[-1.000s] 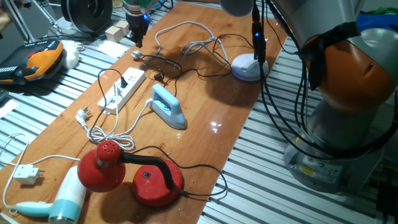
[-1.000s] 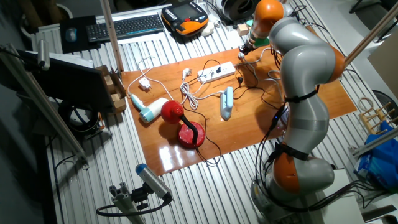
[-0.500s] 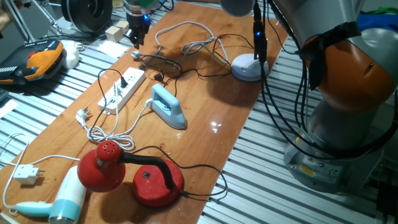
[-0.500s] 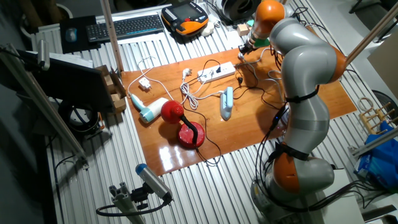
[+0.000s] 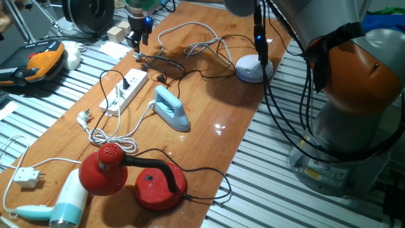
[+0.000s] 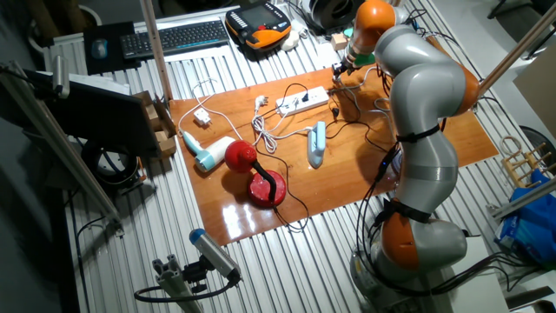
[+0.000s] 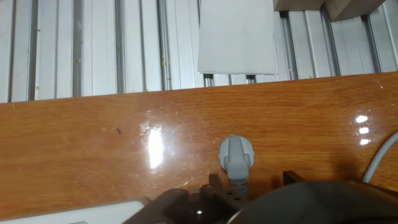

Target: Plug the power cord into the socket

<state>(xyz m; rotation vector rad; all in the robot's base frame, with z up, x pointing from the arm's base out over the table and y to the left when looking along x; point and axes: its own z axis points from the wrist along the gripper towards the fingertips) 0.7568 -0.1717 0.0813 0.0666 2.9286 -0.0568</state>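
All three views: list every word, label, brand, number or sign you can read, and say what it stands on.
No text can be read in any view.
The orange and black pendant has a dark screen and buttons, too small to read.
The keyboard has keys too small to read.
The socket shows no legible marking.
The grey plug in the hand view carries no visible lettering.
The white sheet beyond the table edge looks blank.

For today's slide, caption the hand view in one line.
A grey plug lies on the wooden table just ahead of the gripper, with metal slats beyond.
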